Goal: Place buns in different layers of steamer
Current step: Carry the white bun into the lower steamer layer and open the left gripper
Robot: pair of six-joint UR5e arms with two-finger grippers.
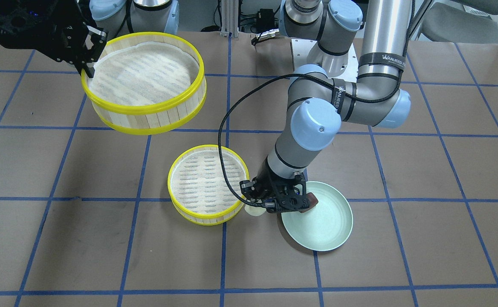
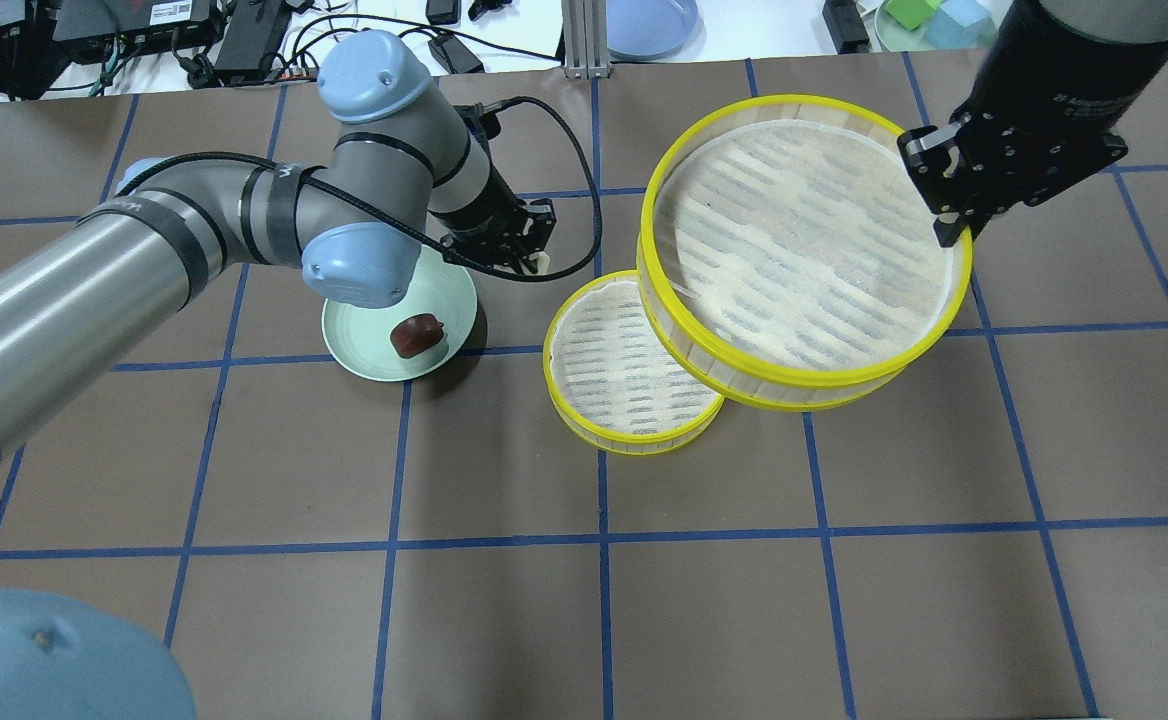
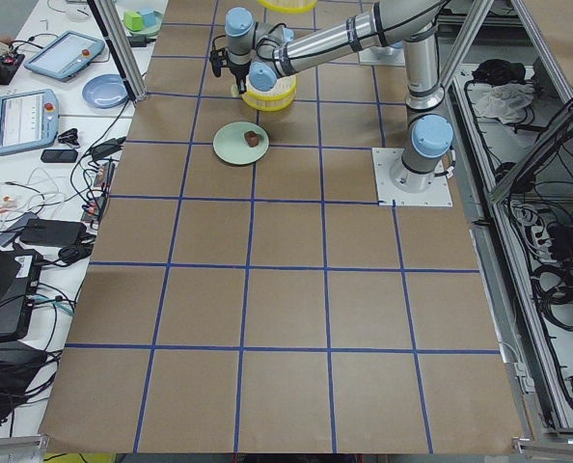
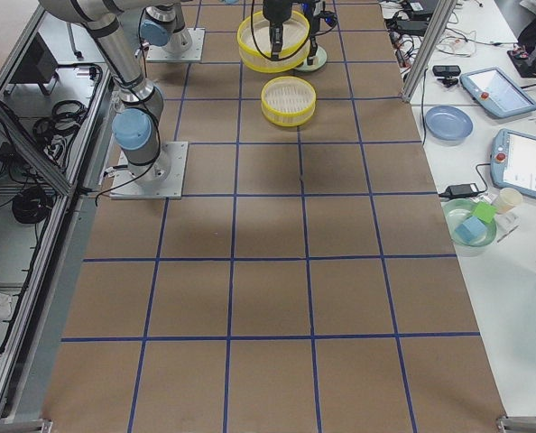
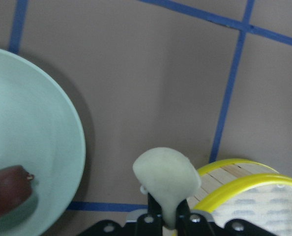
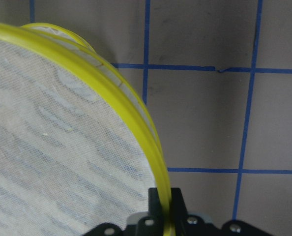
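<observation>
My left gripper [image 1: 274, 207] is shut on the pale cream bun [image 1: 252, 210] and holds it over the gap between the pale green plate [image 1: 323, 232] and the lower steamer tray [image 1: 198, 216]. In the left wrist view the cream bun [image 5: 166, 179] sticks out past the fingers, beside that tray's yellow rim [image 5: 244, 184]. The dark reddish-brown bun [image 2: 416, 335] lies on the plate [image 2: 359, 345]. My right gripper [image 2: 949, 225] is shut on the rim of the upper steamer tray [image 2: 794, 385] and holds it lifted and tilted, partly over the lower tray [image 2: 634, 440]. Both trays hold only their liners.
The brown table has a blue tape grid. A black cable [image 1: 225, 140] loops from the left arm over the lower tray. A blue plate [image 2: 649, 22] and cables lie beyond the table's far edge.
</observation>
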